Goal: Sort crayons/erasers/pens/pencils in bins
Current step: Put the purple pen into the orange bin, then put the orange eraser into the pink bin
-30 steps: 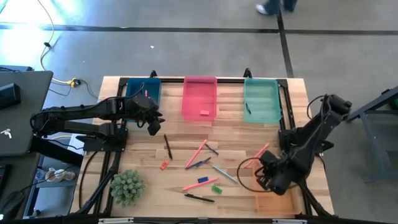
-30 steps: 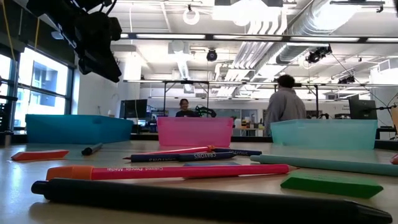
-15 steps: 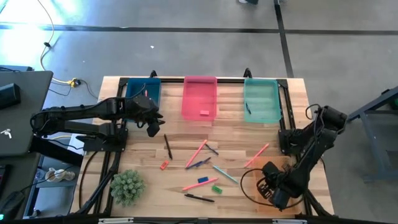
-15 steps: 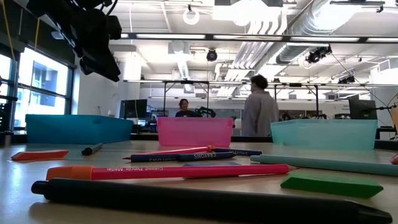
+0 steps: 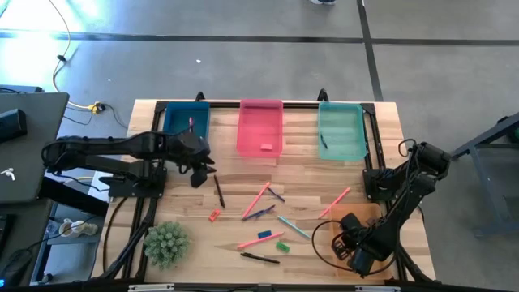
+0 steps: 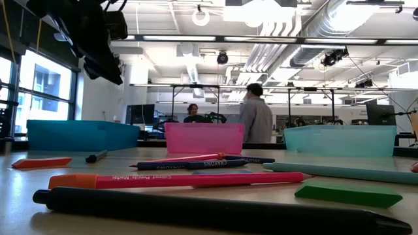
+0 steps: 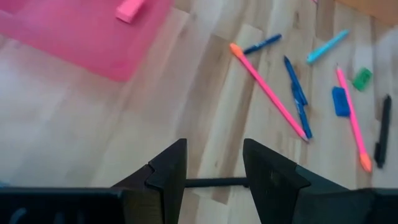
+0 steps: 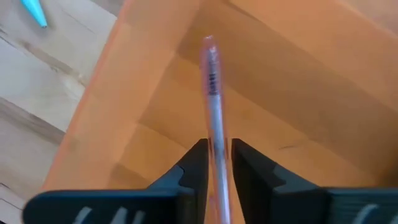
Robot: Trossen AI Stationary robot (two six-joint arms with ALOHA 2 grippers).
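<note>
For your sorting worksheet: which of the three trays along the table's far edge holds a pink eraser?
The pink tray, the middle one; a pink eraser lies in it.

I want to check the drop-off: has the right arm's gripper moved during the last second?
Yes. In the high view the right gripper has gone from beside the pink stick down toward the table's near edge, over the orange bin.

The worktop point(image 5: 243, 174) is pale wood in jointed strips, its grain showing and its finish matt. The bins along its far edge, dark blue point(image 5: 186, 119), pink point(image 5: 260, 126) and teal-green point(image 5: 340, 130), look like smooth translucent plastic, as does the orange bin point(image 8: 298, 81) at the near right corner. The right gripper point(image 8: 213, 163) has matt dark fingers point(image 8: 193, 163) flanking a glossy pale stick point(image 8: 214, 112).
</note>
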